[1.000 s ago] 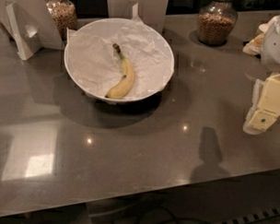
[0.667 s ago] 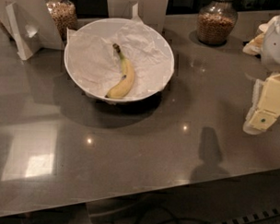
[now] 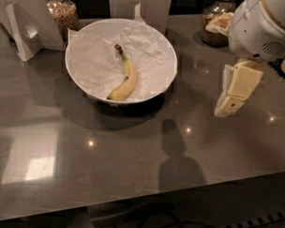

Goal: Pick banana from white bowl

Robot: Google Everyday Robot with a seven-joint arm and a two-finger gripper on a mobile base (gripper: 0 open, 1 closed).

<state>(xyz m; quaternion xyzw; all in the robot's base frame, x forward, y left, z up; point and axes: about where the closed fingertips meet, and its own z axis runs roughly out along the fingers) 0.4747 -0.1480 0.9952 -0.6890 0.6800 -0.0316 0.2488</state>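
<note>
Dark grey countertop (image 3: 131,167) in front of you carries the white bowl (image 3: 169,77), where the banana (image 3: 125,81) lies on crinkled paper (image 3: 92,62), while your gripper (image 3: 225,109) hangs well right of the bowl, above the counter, and it stands fully open.

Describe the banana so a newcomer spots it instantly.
On the grey table, find the wide white bowl lined with crinkled paper, left of the tool hanging at the right. The banana lies inside: curved, yellow, dark-stemmed, unlike the blocky cream tool.
</note>
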